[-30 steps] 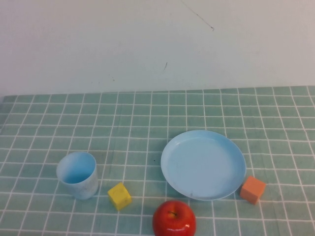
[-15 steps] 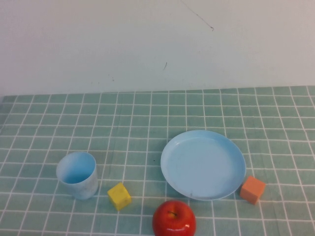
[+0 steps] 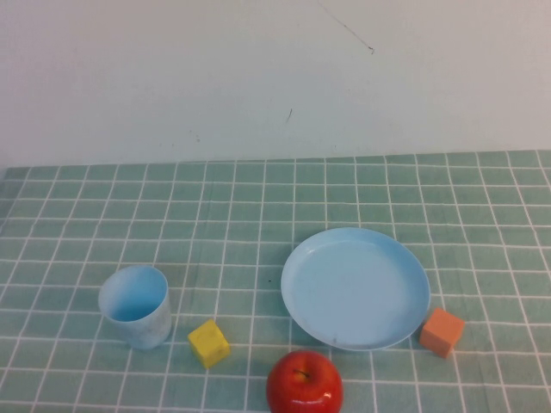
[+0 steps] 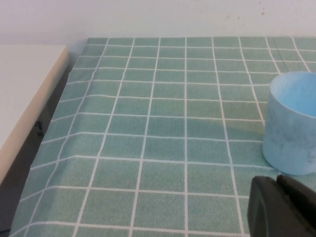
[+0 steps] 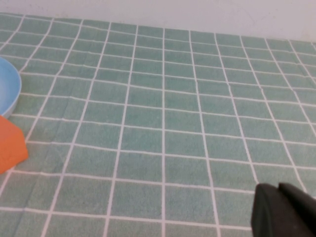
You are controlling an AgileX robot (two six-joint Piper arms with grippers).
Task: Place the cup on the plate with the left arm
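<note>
While the cup (image 3: 134,305) stands upright lower left on the tabletop (image 3: 258,198), apart from the plate (image 3: 355,286) at center right, left pincer (image 4: 282,205) sits near the cup, closed, empty. Right pincer (image 5: 284,210): closed, empty.

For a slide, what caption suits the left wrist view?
Shut left gripper low over the green tablecloth, close to the upright blue cup.

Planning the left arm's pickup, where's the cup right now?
In the high view the cup stands upright at the table's front left, just left of the yellow cube, apart from the plate.
</note>
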